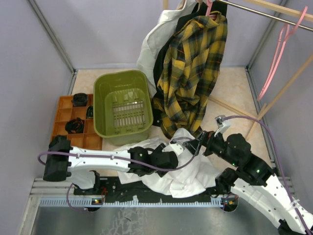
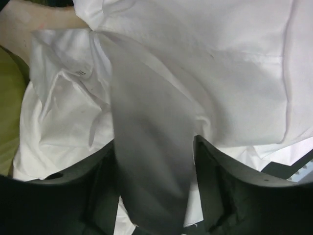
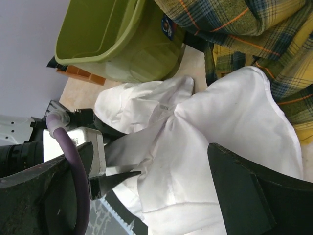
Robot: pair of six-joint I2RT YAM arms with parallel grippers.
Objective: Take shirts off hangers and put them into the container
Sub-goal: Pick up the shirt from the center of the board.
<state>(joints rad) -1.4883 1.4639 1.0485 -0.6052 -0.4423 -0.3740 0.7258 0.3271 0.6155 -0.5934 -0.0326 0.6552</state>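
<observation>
From my end the job looks barely a quarter done, and even that quarter is unfinished; the white shirt (image 1: 183, 169) is off its hanger but lies crumpled on the table between the two arms, just beside the container (image 1: 96, 105) and not in it; the tub shows nothing but its slotted bottom.

The yellow-and-black plaid shirt (image 1: 193, 73) hangs from a pink hanger (image 1: 209, 10) on the rail (image 1: 264, 12), its hem pooling on the table against the white one; behind it I make out the black shirt (image 1: 161, 63) and the cream shirt (image 1: 148, 49), both hanging too; one bare pink hanger (image 1: 279, 54) dangles further right.

The left gripper (image 2: 154, 196) has its jaws partway apart with a fold of white cloth running up between them; the view is blurred, so I cannot tell whether it truly pinches that fold or merely straddles it. The right gripper (image 3: 151, 161) is spread wide above the same shirt, holding nothing.

So what is left, as I judge it: lift the white shirt into the tub, then three more to unhook.
</observation>
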